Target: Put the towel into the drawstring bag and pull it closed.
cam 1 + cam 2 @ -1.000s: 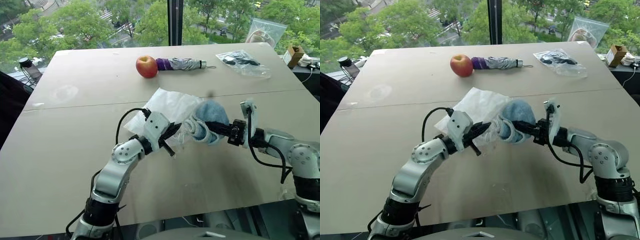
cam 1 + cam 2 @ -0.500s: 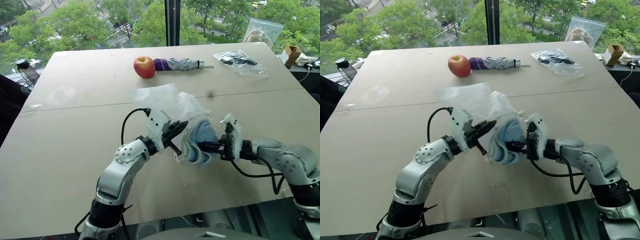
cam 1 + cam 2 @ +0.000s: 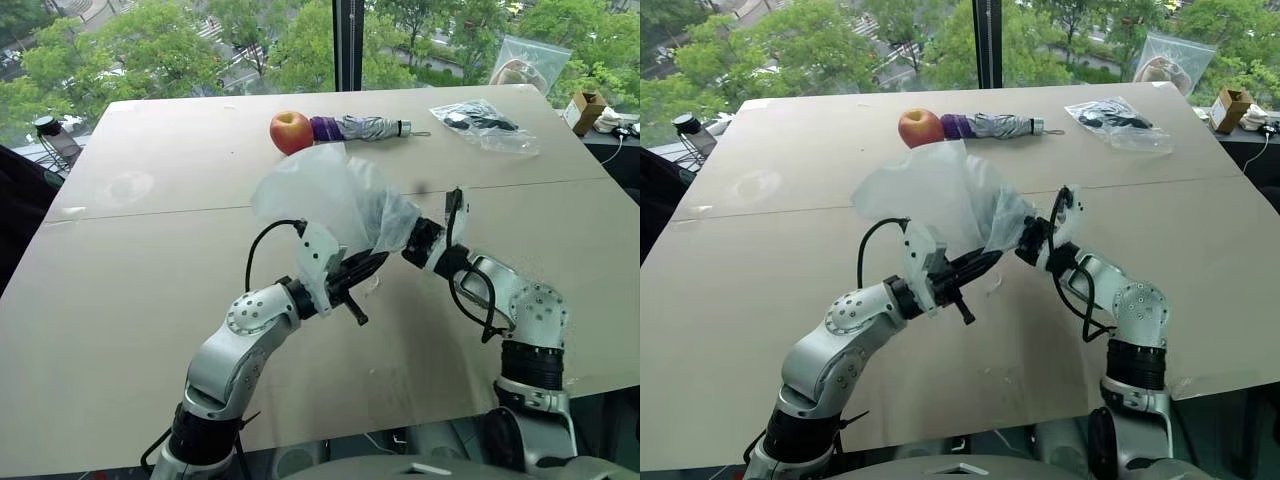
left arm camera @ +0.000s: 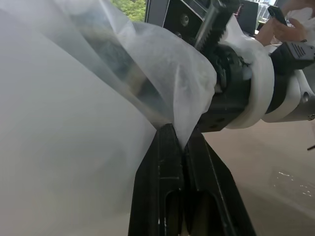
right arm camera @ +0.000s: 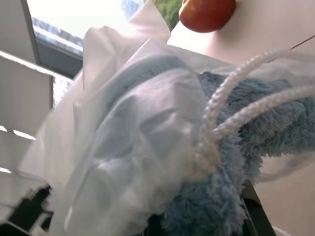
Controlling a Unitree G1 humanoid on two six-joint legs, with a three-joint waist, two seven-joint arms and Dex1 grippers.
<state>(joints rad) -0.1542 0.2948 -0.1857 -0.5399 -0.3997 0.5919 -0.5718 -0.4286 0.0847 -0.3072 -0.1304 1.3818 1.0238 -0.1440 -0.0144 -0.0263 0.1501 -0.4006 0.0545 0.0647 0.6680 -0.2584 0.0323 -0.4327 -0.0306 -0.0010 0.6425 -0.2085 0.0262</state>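
A: Head views, item one?
B: Drawstring bag, translucent white, ballooning above the tabletop between both arms. Left gripper is pinching the bag's lower edge, jaws pressed together. Right gripper is reaching into the bag's mouth from the other side; its fingers are sitting under the fabric, and they read as nearly pressed together.

A: Other stock on the tabletop?
B: Apple touching the folded umbrella at the far edge. A clear zip bag holding dark items is lying further right, well apart from the work.

A: Left wrist view?
B: Two black fingers are closing on a thin gathered fold of bag fabric, nothing else between them. The right arm's white wrist is pressing in just beyond the fold.

A: Right wrist view, contents?
B: Towel, light-blue and fluffy, is lying partly under the bag's fabric, with bare pile showing at the mouth. The white cord is crossing over it. So the towel is going in, not yet fully seated, by my reading.

A: Risks?
B: The left pinch is holding very little fabric; a hard push could be tearing it loose. Withdrawing the right gripper could be dragging the towel back out, since the pile catches. The cord could also be snagging on the fingers.
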